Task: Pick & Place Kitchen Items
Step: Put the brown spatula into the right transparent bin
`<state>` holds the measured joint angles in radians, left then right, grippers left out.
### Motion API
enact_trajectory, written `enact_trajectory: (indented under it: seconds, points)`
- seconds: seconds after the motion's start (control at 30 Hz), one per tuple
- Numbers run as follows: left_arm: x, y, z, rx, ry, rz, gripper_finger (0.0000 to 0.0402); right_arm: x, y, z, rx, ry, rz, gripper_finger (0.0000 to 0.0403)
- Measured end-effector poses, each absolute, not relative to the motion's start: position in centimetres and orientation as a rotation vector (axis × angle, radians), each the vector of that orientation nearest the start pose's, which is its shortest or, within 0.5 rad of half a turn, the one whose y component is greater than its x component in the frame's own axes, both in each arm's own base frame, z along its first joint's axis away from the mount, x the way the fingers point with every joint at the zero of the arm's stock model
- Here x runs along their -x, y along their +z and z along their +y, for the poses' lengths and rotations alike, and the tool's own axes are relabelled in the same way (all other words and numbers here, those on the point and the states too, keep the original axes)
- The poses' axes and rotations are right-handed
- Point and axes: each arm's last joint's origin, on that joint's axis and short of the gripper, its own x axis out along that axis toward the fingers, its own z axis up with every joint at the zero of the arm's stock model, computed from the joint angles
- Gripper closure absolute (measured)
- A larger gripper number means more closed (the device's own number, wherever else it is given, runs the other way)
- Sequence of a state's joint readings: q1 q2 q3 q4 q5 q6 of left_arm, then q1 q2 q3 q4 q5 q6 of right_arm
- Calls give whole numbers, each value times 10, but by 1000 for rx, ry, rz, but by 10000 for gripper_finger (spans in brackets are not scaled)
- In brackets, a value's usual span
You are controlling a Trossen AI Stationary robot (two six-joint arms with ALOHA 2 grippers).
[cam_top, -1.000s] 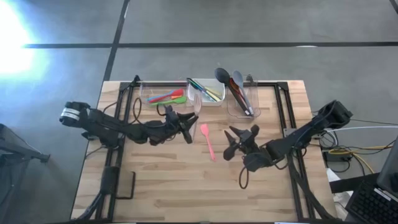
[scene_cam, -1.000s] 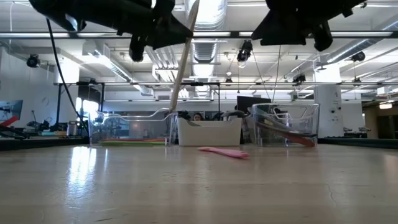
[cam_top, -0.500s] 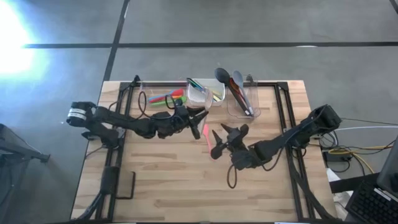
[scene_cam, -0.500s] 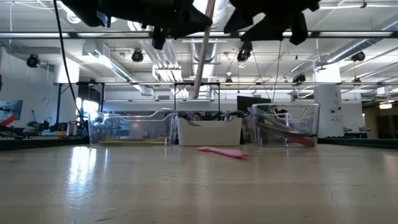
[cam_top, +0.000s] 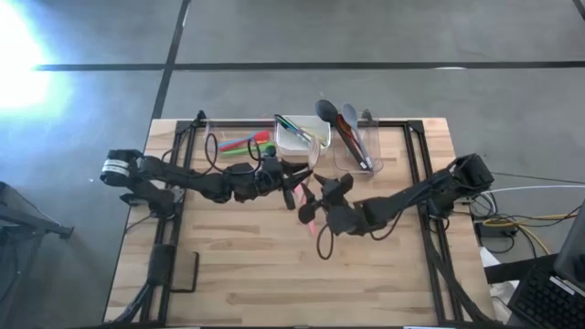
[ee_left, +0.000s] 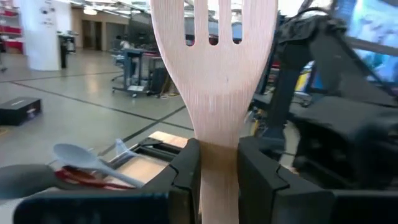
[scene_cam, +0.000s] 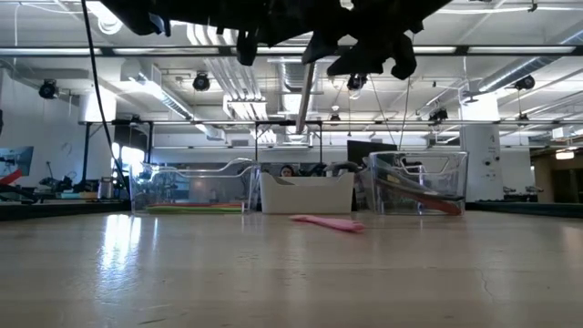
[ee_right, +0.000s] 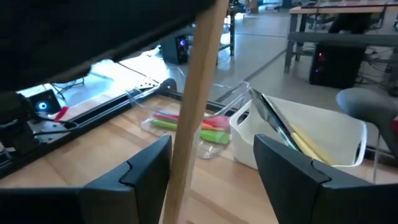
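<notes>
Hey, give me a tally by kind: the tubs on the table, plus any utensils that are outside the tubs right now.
Clear tubs: 2
White tub: 1
Wooden fork, held up by the left gripper: 1
Pink spatula, lying on the table: 1
Total: 5

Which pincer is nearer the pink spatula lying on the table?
Right. The right pincer hangs open directly above the pink spatula, its fingers either side of the wooden fork; the left pincer grips that fork, farther toward the tubs.
</notes>
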<state>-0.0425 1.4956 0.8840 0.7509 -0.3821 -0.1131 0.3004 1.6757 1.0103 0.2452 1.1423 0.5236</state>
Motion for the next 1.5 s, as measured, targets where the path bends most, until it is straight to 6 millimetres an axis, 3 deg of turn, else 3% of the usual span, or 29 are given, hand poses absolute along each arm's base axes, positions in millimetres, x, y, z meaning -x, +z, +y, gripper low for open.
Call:
enact_trajectory:
  seconds: [0.2,0.33,0.43,0.57,0.63,0.8,1.13,1.3,1.5]
  points:
    - [-331,294,-5,142,281,-170,323,-350,225,64,-221,-885,108,188]
    - [-331,295,-4,143,278,-169,323,-352,222,56,-219,-904,112,212]
    - [-331,293,-5,153,275,-162,323,-352,222,55,-213,-907,115,256]
    - [-331,291,-5,154,275,-145,323,-352,222,55,-179,-899,135,357]
    - [-331,290,-5,156,275,-141,323,-353,222,56,-162,-880,151,382]
    - [-331,290,-5,152,277,-134,370,-353,221,56,-172,-846,163,395]
    - [-328,289,-4,90,290,-90,377,-343,233,58,-140,-838,192,396]
    - [-322,292,-3,80,315,-46,347,-327,245,59,-95,-856,240,396]
    - [-320,285,-2,83,327,43,268,-293,272,41,-82,-863,349,396]
